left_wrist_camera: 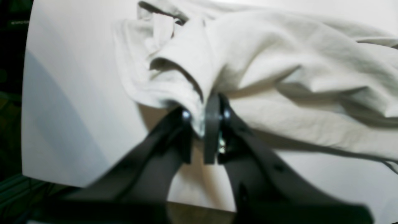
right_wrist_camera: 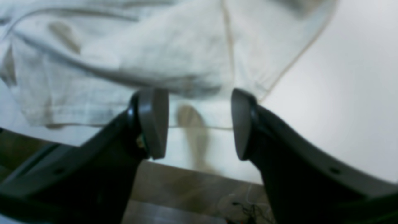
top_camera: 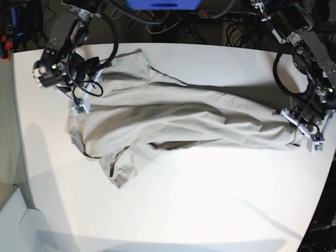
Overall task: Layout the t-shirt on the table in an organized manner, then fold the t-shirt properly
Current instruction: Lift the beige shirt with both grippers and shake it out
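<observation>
I am looking at the t-shirt [top_camera: 178,118] lying stretched in a long wrinkled band across the white counter [top_camera: 210,199], running from one arm to the other in the base view. One short sleeve is flopping out toward the near side of the counter, close to the right arm's end of the cloth.

My left claw [left_wrist_camera: 202,124] is sitting at its end of the shirt, on the right of the base view, with the jaws pinched nearly together on a bunched fold of the fabric. In the left wrist view the cloth is rising out of the narrow gap between the dark pads and draping away in thick rumpled folds over the counter.

My right claw [right_wrist_camera: 199,124] is standing wide, with nothing between its pads. In the right wrist view the two grey pads [right_wrist_camera: 152,121] are framing the hemmed edge of the shirt, which is lying flat on the counter just beyond them; I am seeing a seam line running up the fabric and bare white counter off to one side. The counter's near edge is showing just below the pads, with the floor beneath it. That view is blurred, so I cannot tell whether the pads are touching the cloth
</observation>
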